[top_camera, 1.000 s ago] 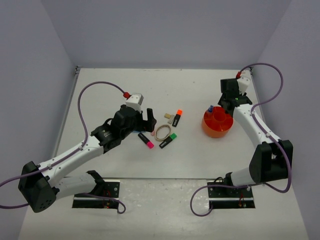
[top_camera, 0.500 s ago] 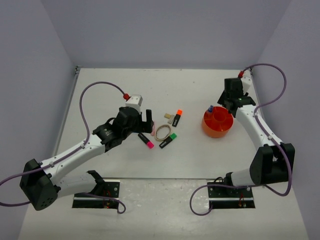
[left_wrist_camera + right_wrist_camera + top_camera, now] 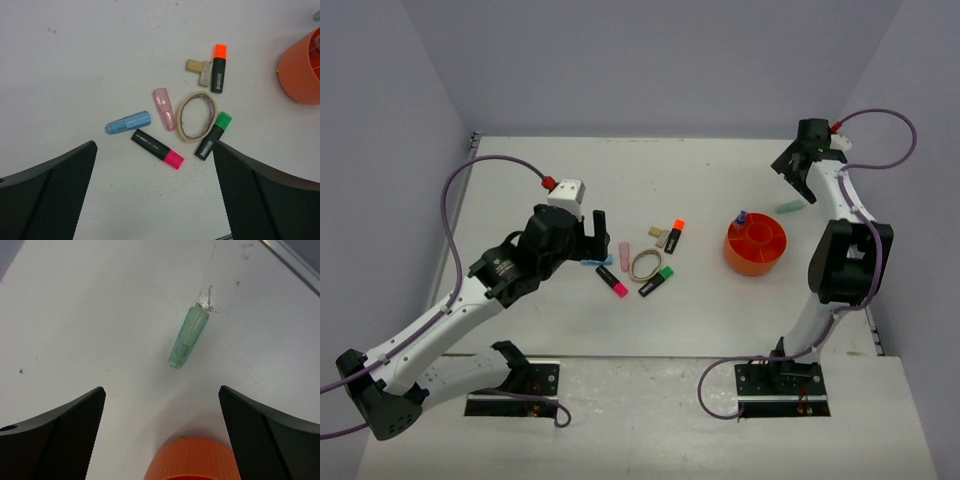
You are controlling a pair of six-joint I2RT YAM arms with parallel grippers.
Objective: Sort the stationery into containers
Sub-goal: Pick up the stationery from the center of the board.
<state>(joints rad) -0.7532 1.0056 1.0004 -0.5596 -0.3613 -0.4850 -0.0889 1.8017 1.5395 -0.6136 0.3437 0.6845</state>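
Observation:
The stationery lies mid-table: a pastel blue highlighter (image 3: 128,122), a pastel pink one (image 3: 165,109), a black-pink one (image 3: 157,148), a roll of tan masking tape (image 3: 197,115), a black-green highlighter (image 3: 213,135), a black-orange one (image 3: 218,74) and a tan block (image 3: 199,69). My left gripper (image 3: 154,161) hovers open over this group (image 3: 592,236). The orange pot (image 3: 755,246) holds a blue-white pen (image 3: 741,217). A pastel green highlighter (image 3: 188,337) lies on the table just right of the pot (image 3: 790,208). My right gripper (image 3: 162,388) hangs open above it, empty (image 3: 796,176).
The pot's ribbed wall (image 3: 192,460) shows at the bottom of the right wrist view. The table's right edge (image 3: 842,215) runs close beside the right arm. The back wall stands behind the table.
My right gripper opened and swung back-right, away from the pot; the pastel green highlighter now lies on the table beside the pot. The left arm drew back, uncovering the blue highlighter.

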